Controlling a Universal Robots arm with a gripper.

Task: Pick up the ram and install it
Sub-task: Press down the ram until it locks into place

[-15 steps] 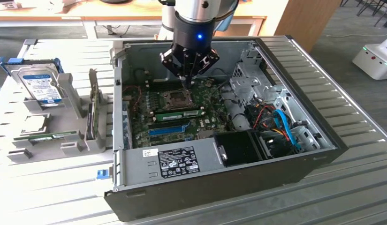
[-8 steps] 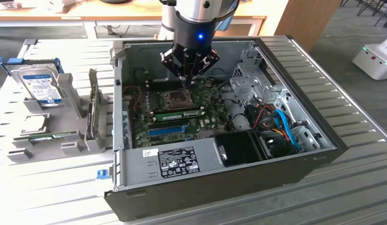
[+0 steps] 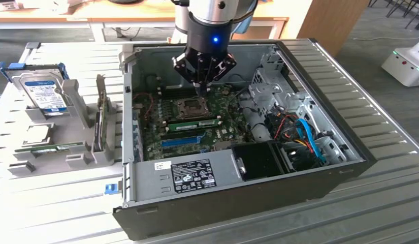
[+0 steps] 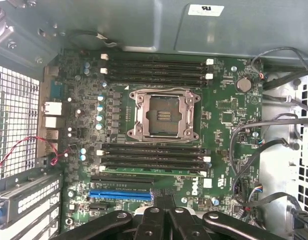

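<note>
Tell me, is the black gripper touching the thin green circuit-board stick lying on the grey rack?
Apart. Exterior view: the gripper hangs inside the computer case, the green stick outside it.

The gripper, jaws closed, hangs over the open computer case; ram sits seated in the motherboard.

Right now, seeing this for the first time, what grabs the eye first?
An open computer case on a metal table, with the arm's black gripper hanging shut above the empty CPU socket in the middle of the green motherboard. One ram stick sits in a slot beside the socket. At the exterior view's left, a hard drive stands in a grey rack.
</note>
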